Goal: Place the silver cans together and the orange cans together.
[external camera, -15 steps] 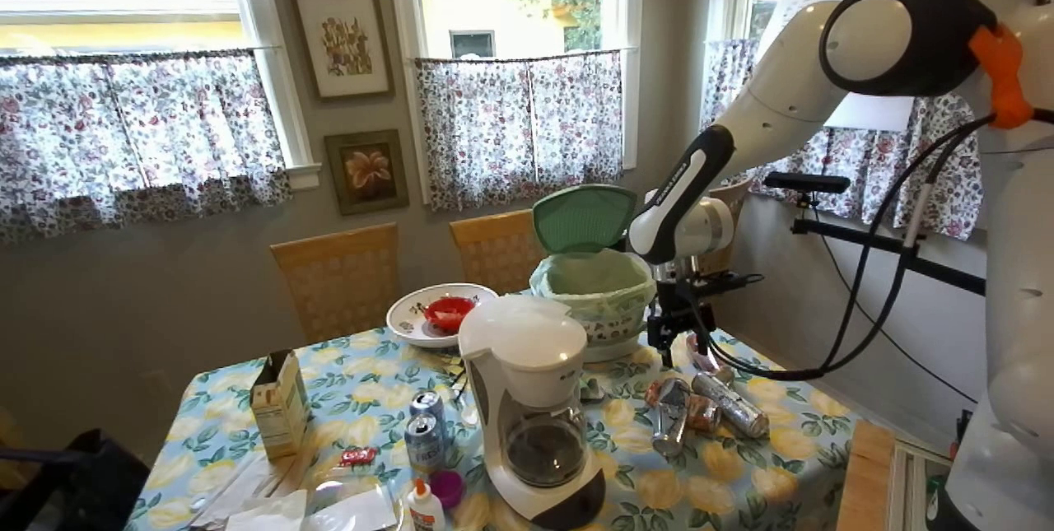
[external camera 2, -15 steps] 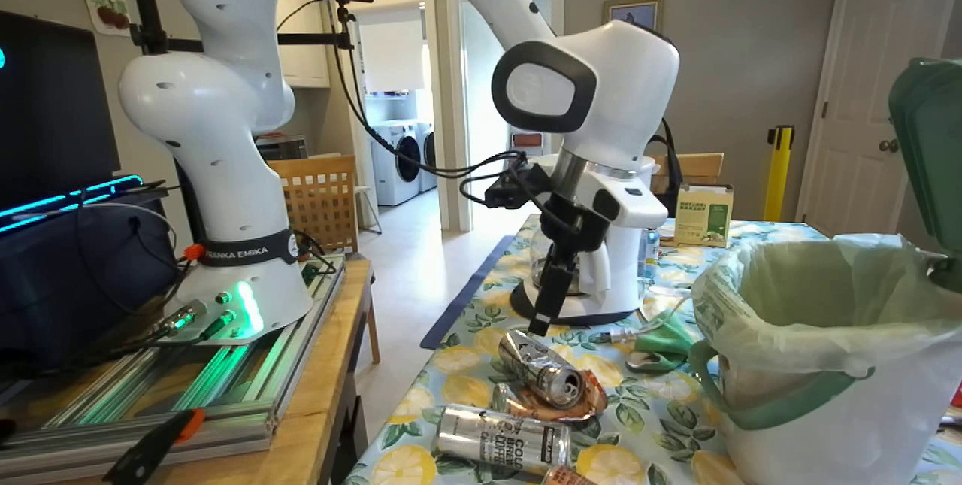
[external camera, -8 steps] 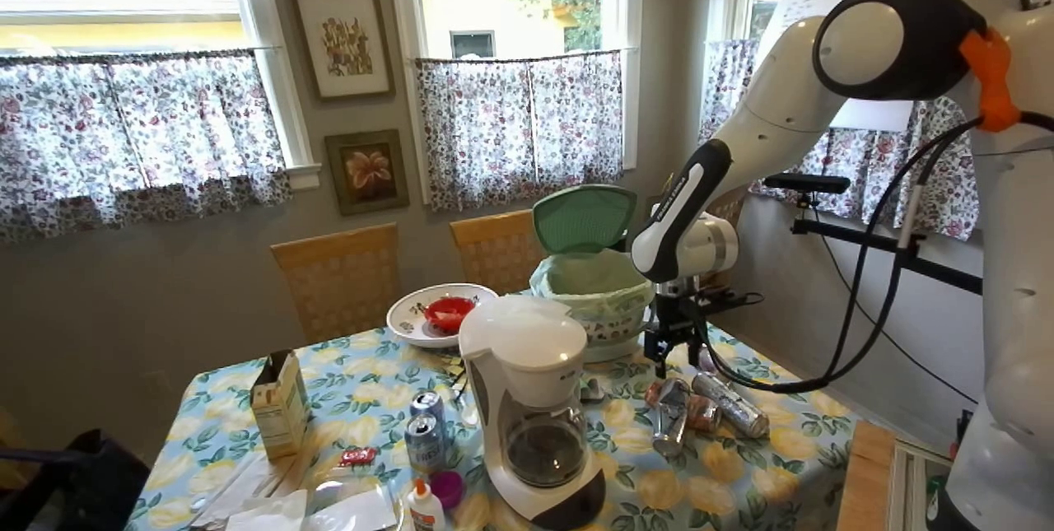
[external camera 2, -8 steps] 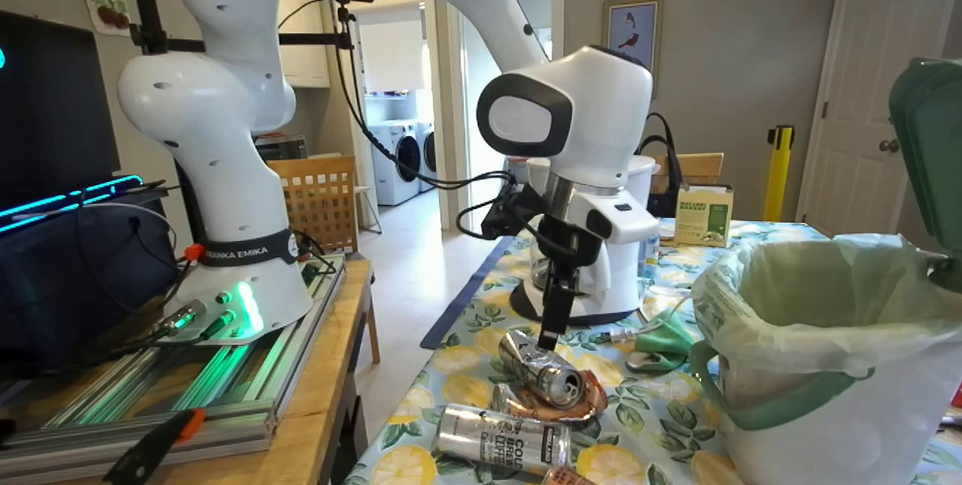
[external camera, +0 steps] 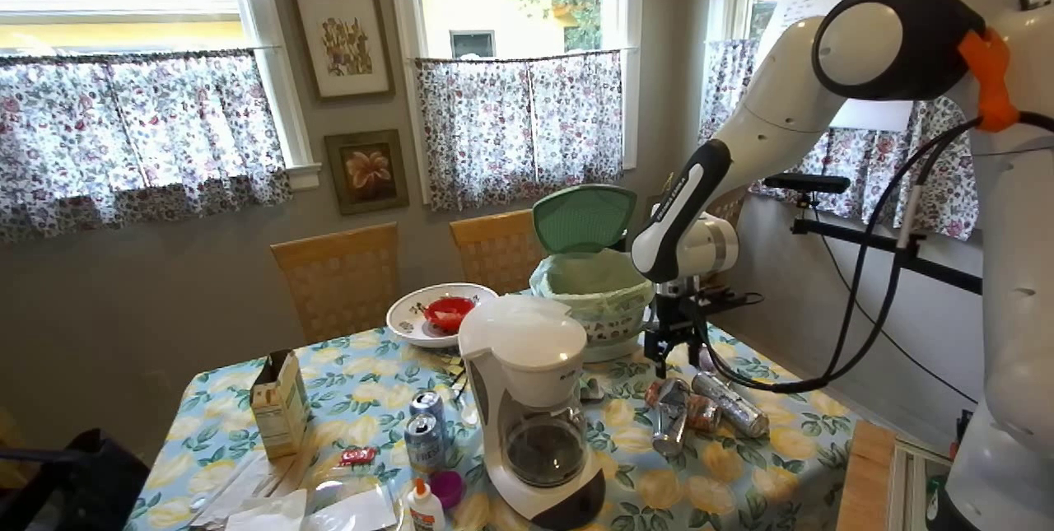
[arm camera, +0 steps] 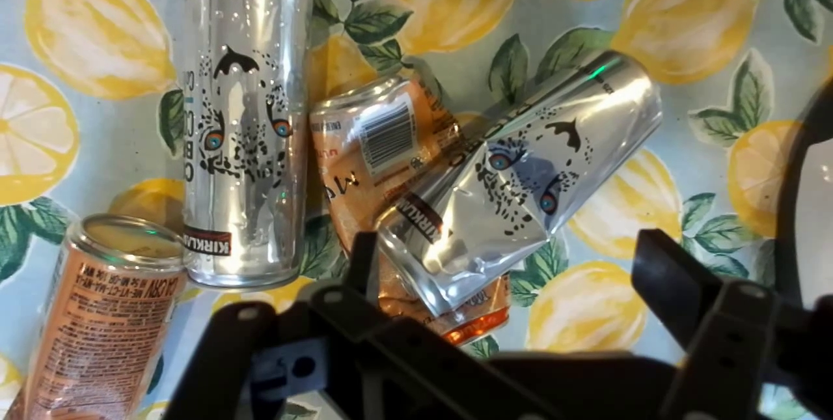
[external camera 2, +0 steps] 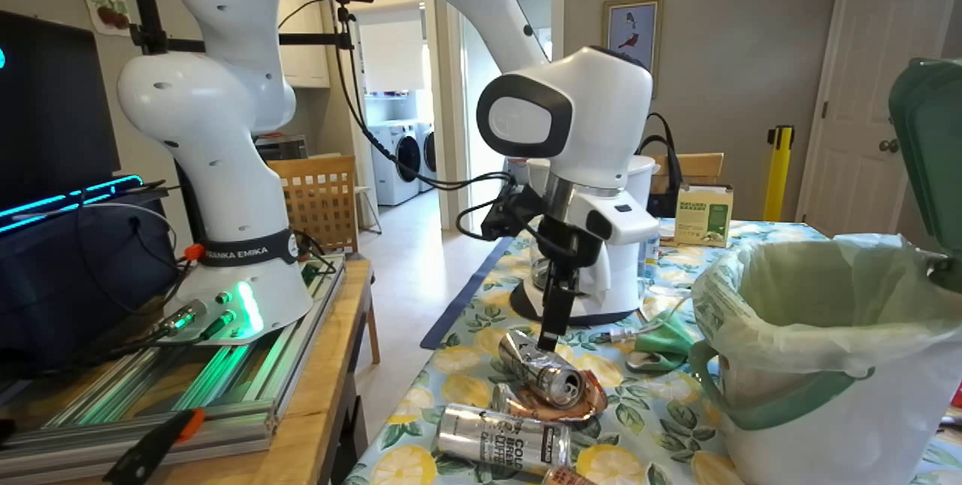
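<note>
Four task cans in one loose cluster on the lemon-print tablecloth (arm camera: 455, 3), colors mixed. Dented silver can (arm camera: 527, 172) is on its side, slanted, crumpled end on top of the crushed orange can (arm camera: 384, 146). Straight silver can (arm camera: 247, 114) lies just beside the crushed one; can't tell if they touch. Second orange can (arm camera: 104, 322) is near that silver can's base end, cut off by the wrist view's edge.

Gripper (arm camera: 511, 257) is over the dented can, jaws spread wide, nothing grasped. Fingers (arm camera: 677, 283) sit one to either side of the crumpled end in the wrist view. In an exterior view a fingertip overlaps the dented can; touching or just above, can't tell.

Arm (external camera: 782, 103): base (external camera 2: 240, 297) on a metal frame over a wooden bench (external camera 2: 323, 365), elbow high, forearm sloping down over the table, wrist bent so the gripper hangs close to vertical. Cables (external camera: 786, 388) loop slack toward the wrist.

Further out: coffee maker (external camera: 519, 350) near the cluster, lined bin (external camera: 613, 329) with green lid (external camera: 585, 218) up. Beyond the coffee maker: two upright blue-and-silver cans (external camera: 425, 444), glue bottle (external camera: 424, 506), box (external camera: 280, 412), dish (external camera: 403, 321) with red bowl (external camera: 436, 319).
</note>
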